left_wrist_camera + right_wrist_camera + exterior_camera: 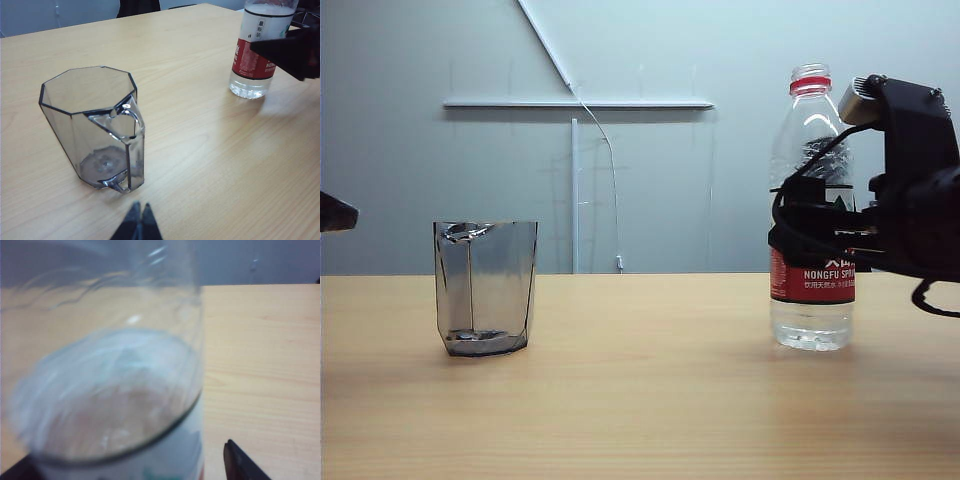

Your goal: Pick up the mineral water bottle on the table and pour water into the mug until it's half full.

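On woodgrain table (640, 400), faceted smoky mug (485, 288), ribbed clear bottle (810, 200)

The place looks like a lab or test room. A bare wooden table (640, 400) stands against a plain grey wall (420, 150), where a thin white cable (610, 160) hangs down past pale strips (578, 103) fixed to it.

Exterior: set low at table (640, 400) height, faced level toward the back wall.
Left wrist: angled down on the mug (95, 130), fairly near.
Right wrist: pressed very close to the bottle (110, 390), blurred.
Shared: mug and bottle seen in exterior and left wrist.
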Action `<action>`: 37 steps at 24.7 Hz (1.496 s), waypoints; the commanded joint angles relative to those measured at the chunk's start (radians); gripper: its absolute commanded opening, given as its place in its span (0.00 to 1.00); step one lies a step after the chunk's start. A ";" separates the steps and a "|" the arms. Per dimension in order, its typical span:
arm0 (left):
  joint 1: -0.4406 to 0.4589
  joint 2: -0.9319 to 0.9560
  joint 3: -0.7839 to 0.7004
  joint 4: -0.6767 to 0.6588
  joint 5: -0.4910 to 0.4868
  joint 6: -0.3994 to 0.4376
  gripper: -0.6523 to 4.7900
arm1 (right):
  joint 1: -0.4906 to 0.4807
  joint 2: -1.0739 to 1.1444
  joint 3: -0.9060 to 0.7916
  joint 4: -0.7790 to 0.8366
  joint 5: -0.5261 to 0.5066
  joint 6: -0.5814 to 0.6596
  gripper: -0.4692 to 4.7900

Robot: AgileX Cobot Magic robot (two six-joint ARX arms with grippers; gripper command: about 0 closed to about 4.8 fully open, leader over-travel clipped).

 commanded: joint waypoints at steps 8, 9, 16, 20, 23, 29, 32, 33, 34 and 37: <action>-0.001 0.000 0.002 0.013 0.002 -0.003 0.12 | 0.002 0.019 0.084 0.016 0.028 0.003 1.00; -0.001 0.000 0.002 0.013 0.002 -0.003 0.12 | 0.002 0.019 0.087 0.015 0.028 0.003 1.00; -0.001 -0.002 0.002 0.013 0.002 -0.003 0.12 | 0.002 0.019 0.089 0.010 0.028 0.003 0.85; -0.001 -0.002 0.002 0.013 0.002 -0.003 0.12 | 0.002 0.019 0.089 0.010 0.028 0.003 0.85; -0.001 -0.002 0.002 0.013 0.002 -0.003 0.12 | 0.002 0.019 0.089 0.010 0.029 0.003 0.85; -0.001 -0.002 0.002 0.013 0.002 -0.003 0.12 | 0.002 0.019 0.089 0.010 0.027 0.003 0.74; -0.001 -0.002 0.002 0.013 0.002 -0.003 0.12 | 0.002 0.019 0.089 0.010 0.027 0.003 0.72; -0.001 -0.002 0.002 0.013 0.002 -0.003 0.12 | 0.002 0.019 0.089 0.010 0.025 0.003 0.69; -0.001 -0.002 0.002 0.013 0.002 -0.003 0.12 | 0.002 0.019 0.089 0.010 0.025 0.003 0.69; -0.001 -0.002 0.002 0.013 0.002 -0.003 0.12 | 0.002 0.019 0.089 0.011 0.025 0.004 0.69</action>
